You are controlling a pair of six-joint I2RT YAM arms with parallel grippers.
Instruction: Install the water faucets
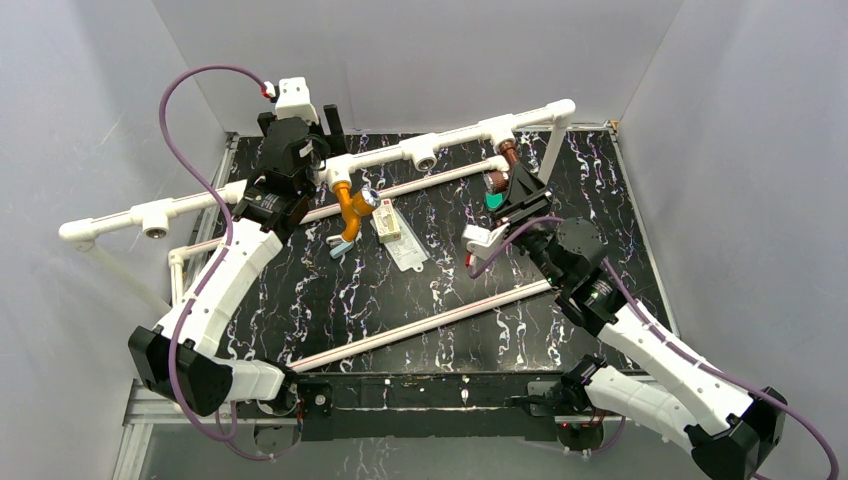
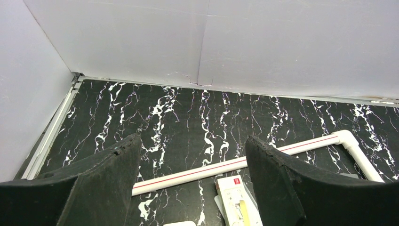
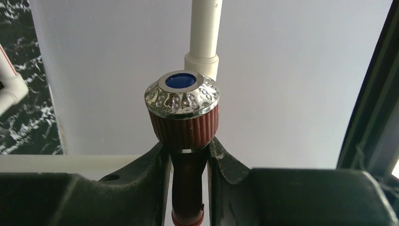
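The orange-yellow faucet [image 1: 350, 205] with its silvery knob [image 1: 368, 198] hangs at a tee socket [image 1: 335, 170] of the white pipe frame. My left gripper [image 1: 322, 150] is just above it, open and empty [image 2: 192, 139]; the faucet is out of the left wrist view. The dark reddish-brown faucet [image 1: 507, 152] sits under another tee socket [image 1: 500, 128] at the back right. My right gripper [image 1: 512, 185] is shut on its body, just below the ribbed knob [image 3: 184, 127] with the silvery, blue-centred cap; the gripper [image 3: 188, 150] clamps it from both sides.
A small green flat piece [image 1: 495, 200] lies by the right gripper. A small whitish box and a clear plastic package lie mid-table. Red-striped white pipes [image 1: 420, 325] [image 2: 235, 165] cross the black marble table. An open tee socket [image 1: 425, 158] faces forward. Walls enclose three sides.
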